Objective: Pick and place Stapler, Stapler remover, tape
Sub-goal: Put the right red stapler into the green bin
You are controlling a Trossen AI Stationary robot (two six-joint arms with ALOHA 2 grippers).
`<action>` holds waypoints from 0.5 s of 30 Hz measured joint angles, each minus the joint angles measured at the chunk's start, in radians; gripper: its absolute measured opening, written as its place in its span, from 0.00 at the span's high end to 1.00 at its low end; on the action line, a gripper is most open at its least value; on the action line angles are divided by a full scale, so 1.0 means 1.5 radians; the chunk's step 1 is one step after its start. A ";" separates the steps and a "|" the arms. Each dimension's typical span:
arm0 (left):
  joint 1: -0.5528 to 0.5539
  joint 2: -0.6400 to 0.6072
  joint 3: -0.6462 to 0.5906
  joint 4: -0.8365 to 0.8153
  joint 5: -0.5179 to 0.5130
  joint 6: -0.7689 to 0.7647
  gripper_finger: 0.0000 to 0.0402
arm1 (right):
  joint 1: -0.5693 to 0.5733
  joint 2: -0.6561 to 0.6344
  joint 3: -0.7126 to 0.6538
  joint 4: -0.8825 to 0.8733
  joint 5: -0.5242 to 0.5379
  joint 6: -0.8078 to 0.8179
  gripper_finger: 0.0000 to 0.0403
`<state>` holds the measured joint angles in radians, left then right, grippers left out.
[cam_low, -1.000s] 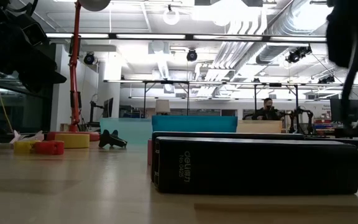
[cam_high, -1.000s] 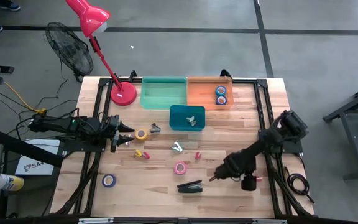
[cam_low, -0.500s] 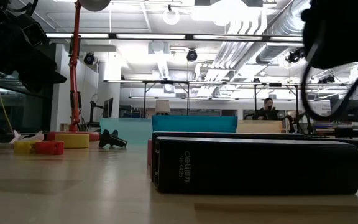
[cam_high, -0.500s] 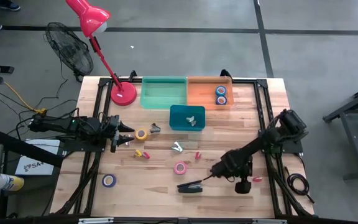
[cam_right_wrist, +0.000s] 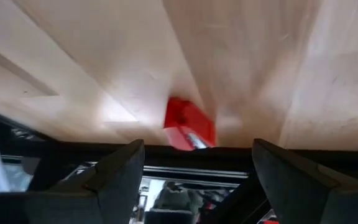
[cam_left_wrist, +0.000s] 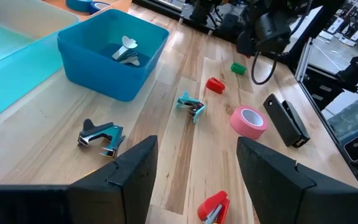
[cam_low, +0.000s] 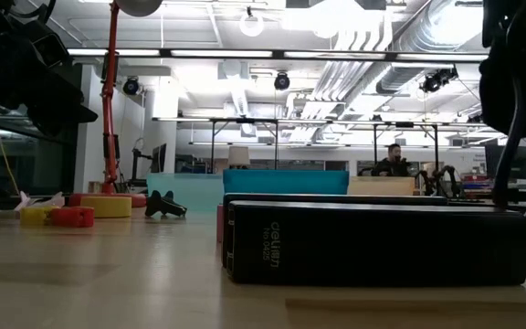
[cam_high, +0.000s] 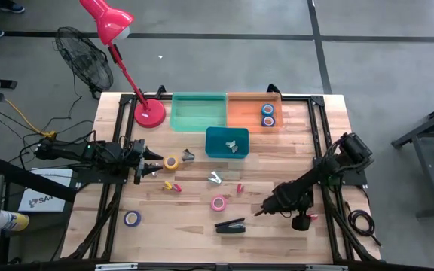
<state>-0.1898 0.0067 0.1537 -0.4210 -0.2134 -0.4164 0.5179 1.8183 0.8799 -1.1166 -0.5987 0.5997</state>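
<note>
The right gripper [cam_high: 310, 210] hangs low over the front right of the table [cam_high: 307, 143], its fingers [cam_right_wrist: 303, 180] spread apart with nothing between them; a small red staple remover [cam_right_wrist: 188, 124] lies on the wood just ahead of it in its wrist view. The stapler [cam_high: 230, 225] lies flat near the front edge, just to the left of that gripper and not touching it; in the low view it fills the foreground as a long black block [cam_low: 377, 242]. A pink tape roll [cam_high: 218, 203] sits just behind the stapler, a yellow roll [cam_high: 171, 162] lies near the left gripper [cam_high: 157, 162], and a blue roll [cam_high: 132, 218] rests alone at the front left. Two more blue rolls [cam_high: 267, 114] sit in the orange bin [cam_high: 241, 113] at the back, beside an empty-looking green bin [cam_high: 199, 111]. The small teal bin [cam_high: 217, 143] in front of them holds a silvery remover [cam_left_wrist: 127, 51]. Loose on the wood are a black remover [cam_left_wrist: 102, 135], a teal one [cam_left_wrist: 192, 106] and a red one [cam_left_wrist: 214, 208]. The left gripper waits at the left side, its fingers [cam_left_wrist: 132, 174] apart and empty.
</note>
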 joint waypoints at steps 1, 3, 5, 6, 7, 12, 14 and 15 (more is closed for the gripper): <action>0.000 0.000 0.000 0.000 0.000 0.000 0.46 | 0.000 0.000 0.000 0.000 0.011 -0.004 0.28; 0.000 0.000 0.000 0.000 0.000 0.000 0.46 | 0.000 0.000 0.000 0.006 0.023 -0.021 0.28; 0.000 0.000 0.000 0.000 0.000 0.000 0.46 | 0.000 0.000 0.000 0.011 0.026 -0.036 0.28; 0.000 0.000 0.000 0.000 0.000 0.000 0.46 | 0.001 0.000 0.000 0.012 0.027 -0.040 0.28; 0.000 0.000 0.000 0.000 0.000 0.000 0.46 | 0.002 0.000 0.000 0.014 0.030 -0.042 0.28; 0.000 0.000 0.000 0.000 0.000 0.000 0.46 | 0.025 0.000 0.000 0.033 0.045 -0.032 0.28; 0.000 0.000 0.000 0.000 0.000 0.000 0.46 | 0.040 0.000 0.000 0.050 0.042 -0.021 0.28; 0.000 0.000 0.000 0.000 0.000 0.000 0.46 | 0.048 0.000 0.000 0.058 0.041 -0.020 0.28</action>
<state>-0.1898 0.0071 0.1535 -0.4210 -0.2134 -0.4162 0.5894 1.8183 0.8799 -1.0301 -0.5368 0.5700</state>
